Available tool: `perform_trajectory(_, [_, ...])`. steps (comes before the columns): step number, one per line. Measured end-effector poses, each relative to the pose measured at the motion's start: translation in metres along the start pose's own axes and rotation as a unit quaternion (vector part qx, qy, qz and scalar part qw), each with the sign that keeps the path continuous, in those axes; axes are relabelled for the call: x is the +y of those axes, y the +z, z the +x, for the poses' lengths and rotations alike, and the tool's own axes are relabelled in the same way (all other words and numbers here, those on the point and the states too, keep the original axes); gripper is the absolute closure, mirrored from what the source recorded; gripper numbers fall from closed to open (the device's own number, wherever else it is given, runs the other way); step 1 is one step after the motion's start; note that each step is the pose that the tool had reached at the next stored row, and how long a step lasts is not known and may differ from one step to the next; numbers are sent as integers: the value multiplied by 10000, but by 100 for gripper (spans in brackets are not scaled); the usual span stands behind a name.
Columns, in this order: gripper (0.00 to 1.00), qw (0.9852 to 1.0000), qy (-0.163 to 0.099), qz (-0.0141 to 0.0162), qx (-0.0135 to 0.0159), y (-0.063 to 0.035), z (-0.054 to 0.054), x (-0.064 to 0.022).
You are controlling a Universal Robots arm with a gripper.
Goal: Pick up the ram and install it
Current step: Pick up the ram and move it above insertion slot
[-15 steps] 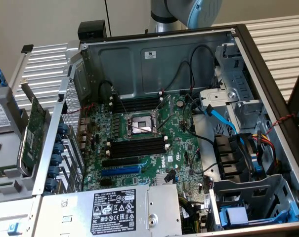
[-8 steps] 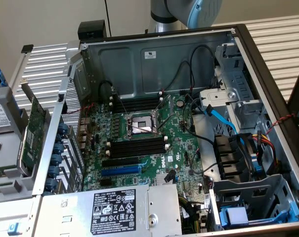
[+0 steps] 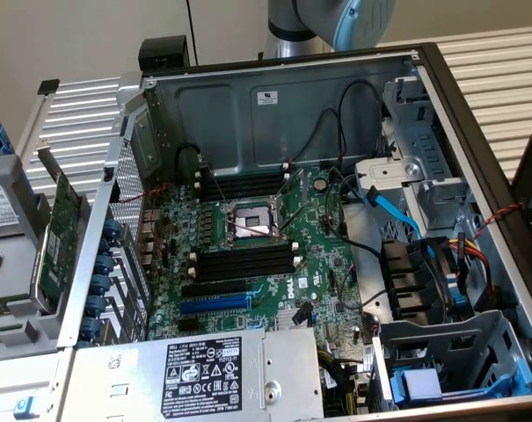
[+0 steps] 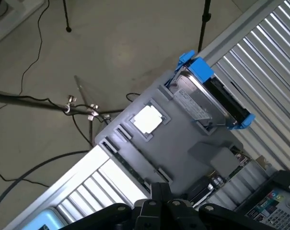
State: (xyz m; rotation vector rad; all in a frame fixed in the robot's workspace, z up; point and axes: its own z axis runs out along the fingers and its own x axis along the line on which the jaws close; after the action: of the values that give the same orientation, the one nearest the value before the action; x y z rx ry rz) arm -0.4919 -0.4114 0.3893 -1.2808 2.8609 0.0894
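Over the grey tray (image 4: 183, 158), I see the gripper (image 4: 161, 191) cut off by the frame edge, jaws closed together, nothing visibly held; its fingers (image 4: 156, 193) hide part of the tray.

Exterior view: set high and near at the power supply (image 3: 204, 369) end of the case (image 3: 274, 105), aimed steeply down into it, toward the arm (image 3: 327, 22) past the case's far wall. Wrist view: hung well above the tray (image 4: 183, 148) just beside the case, facing down, floor (image 4: 111, 43) beyond. Shared by both: tray and drive (image 4: 195, 103) beside the case, perhaps a case corner too.
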Motion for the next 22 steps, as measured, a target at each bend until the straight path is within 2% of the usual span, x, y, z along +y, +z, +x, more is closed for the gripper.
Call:
perform_trajectory(3, [89, 9996, -277, -11, 16, 5, 0, 0])
perform_trajectory(6, [89, 9985, -543, -21, 32, 8, 0, 0])
perform_trajectory(11, [89, 9950, -996, -35, 56, 11, 0, -1])
perform_trajectory(14, [89, 9919, -1269, -42, 71, 13, 1, -1])
perform_trajectory(17, [89, 9880, -1539, -47, 89, 14, 1, -1])
perform_trajectory(22, [89, 9800, -1985, -52, 124, 15, 1, -1])
